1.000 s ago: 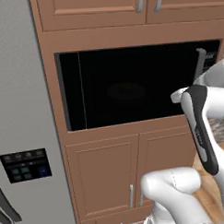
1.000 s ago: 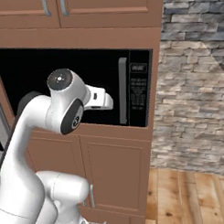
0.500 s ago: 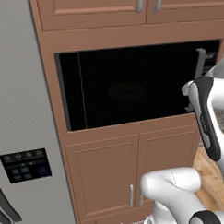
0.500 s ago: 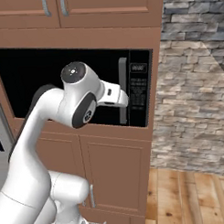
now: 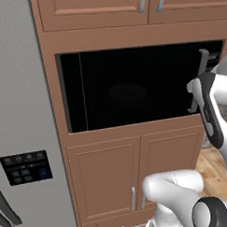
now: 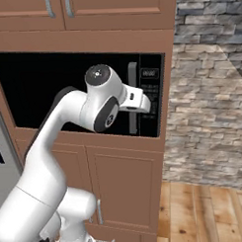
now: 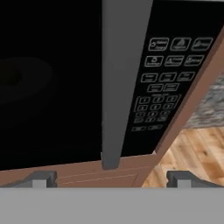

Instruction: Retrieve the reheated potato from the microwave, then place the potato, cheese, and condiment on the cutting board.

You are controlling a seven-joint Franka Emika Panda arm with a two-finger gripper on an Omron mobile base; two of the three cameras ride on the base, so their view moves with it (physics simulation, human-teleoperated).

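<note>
Set into the wooden cabinet wall point(image 5: 112, 148), the microwave point(image 5: 133, 86) has its dark glass door closed, with open wood floor point(image 6: 205, 209) to the right beside a stone wall point(image 6: 211, 90). From the hand view, the grey bar handle point(image 7: 120, 83) and the control panel point(image 7: 164, 74) fill the foreground. Its gripper point(image 7: 111, 177) hangs just before the handle's lower end, fingers spread wide, holding nothing.

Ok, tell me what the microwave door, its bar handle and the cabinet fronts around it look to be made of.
Microwave door: looks like dark tinted glass, glossy; a faint round shape shows through it in the hand view.
Bar handle: flat matte grey, possibly brushed metal or painted plastic; the rendering leaves that open.
Cabinet fronts: reddish-brown wood look, satin finish, with recessed panels and slim grey pulls.
</note>
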